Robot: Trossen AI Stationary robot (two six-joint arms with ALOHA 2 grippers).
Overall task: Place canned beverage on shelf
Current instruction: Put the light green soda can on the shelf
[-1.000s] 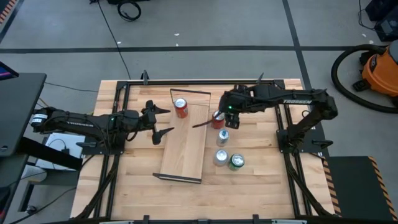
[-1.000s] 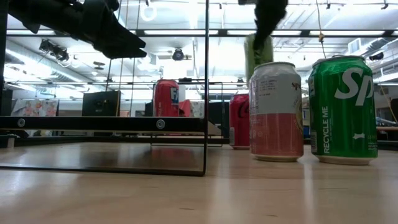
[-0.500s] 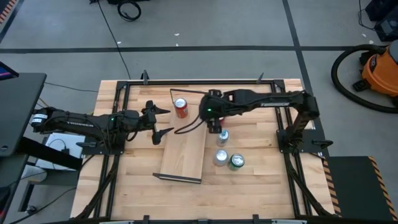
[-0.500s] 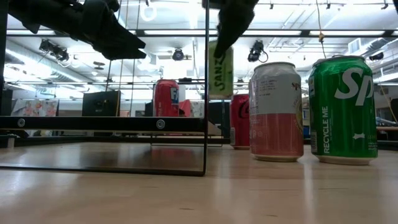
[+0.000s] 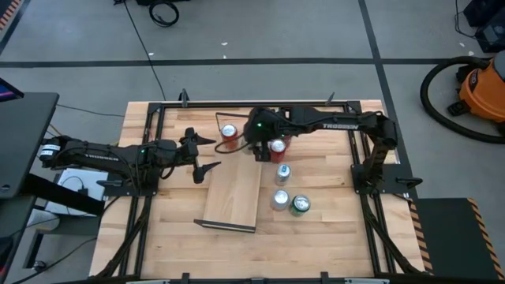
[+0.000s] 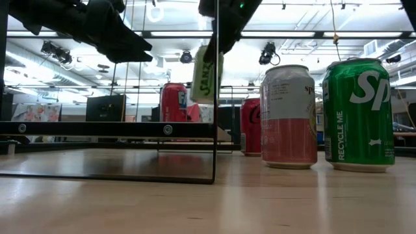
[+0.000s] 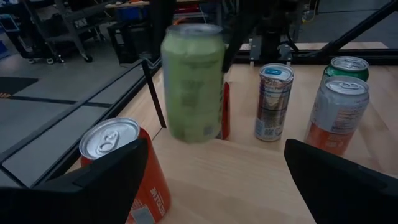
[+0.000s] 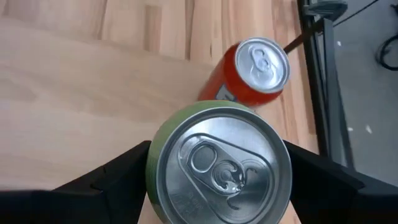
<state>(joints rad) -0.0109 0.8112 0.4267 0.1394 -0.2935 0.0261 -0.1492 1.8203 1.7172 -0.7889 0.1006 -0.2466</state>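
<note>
One pale green can (image 8: 219,165), smooth-sided with a bright aluminium lid and pull tab, hangs in the air clamped in the right claw (image 8: 219,171), whose dark fingers (image 8: 118,174) press its sides. In the low view the can (image 6: 207,73) tilts a little, clear of every surface. From above, the right claw (image 5: 260,142) sits over the far end of the shelf (image 5: 235,185), a long narrow board of light wood with thin dark rod frames at its short ends. A red can (image 5: 229,136) stands upright on that far end, just left of the claw. Another red can (image 5: 277,148) stands on the slatted wooden table (image 5: 331,237) just right of the shelf. Nearer, three more cylinders stand on the table: a slim silver-blue can (image 5: 282,173), a white and pink can (image 5: 279,199) and a glossy green can (image 5: 299,205). The left claw (image 5: 207,153) waits left of the shelf, fingers (image 5: 211,167) spread wide, holding nothing.
</note>
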